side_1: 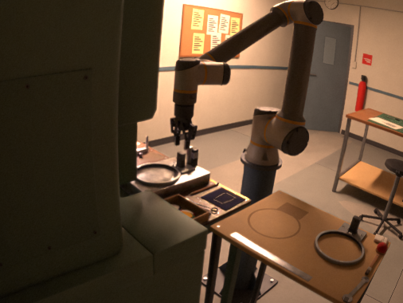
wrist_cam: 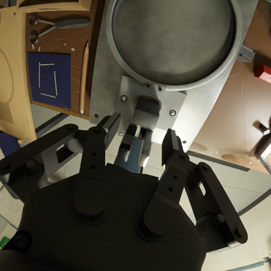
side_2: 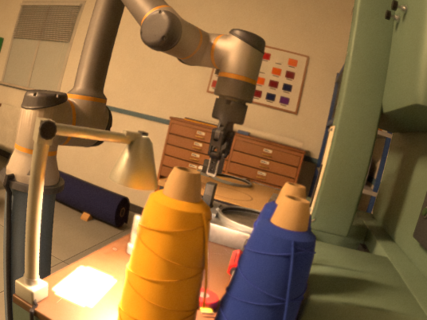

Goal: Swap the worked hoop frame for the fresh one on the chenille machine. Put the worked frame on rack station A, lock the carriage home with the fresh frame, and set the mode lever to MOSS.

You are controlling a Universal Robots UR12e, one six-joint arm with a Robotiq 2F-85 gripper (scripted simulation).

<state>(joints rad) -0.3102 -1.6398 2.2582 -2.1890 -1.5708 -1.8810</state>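
Note:
On the machine's grey carriage plate lies the worked hoop frame (side_1: 156, 174) (wrist_cam: 174, 41), a grey ring with a grey disc inside. Its clamp with two upright posts (side_1: 187, 156) (wrist_cam: 139, 137) stands at the plate's near end. A second hoop frame (side_1: 339, 247), an empty ring with a handle block, lies on the tan rack table to the right. A circle outline (side_1: 273, 223) is marked on that table beside it. A red-knobbed lever (side_1: 381, 248) sits at the table's right corner. My gripper (side_1: 183, 140) (wrist_cam: 141, 135) (side_2: 213, 165) hangs just above the clamp posts. It is open and holds nothing.
The green machine body (side_1: 75, 151) fills the left and overhangs the carriage. On the brown bench lie a navy cloth (wrist_cam: 49, 79), a pencil (wrist_cam: 83, 78) and scissors (wrist_cam: 55, 24). Yellow (side_2: 167, 254) and blue (side_2: 271, 262) thread cones and a desk lamp (side_2: 133, 161) stand on the bench's far side.

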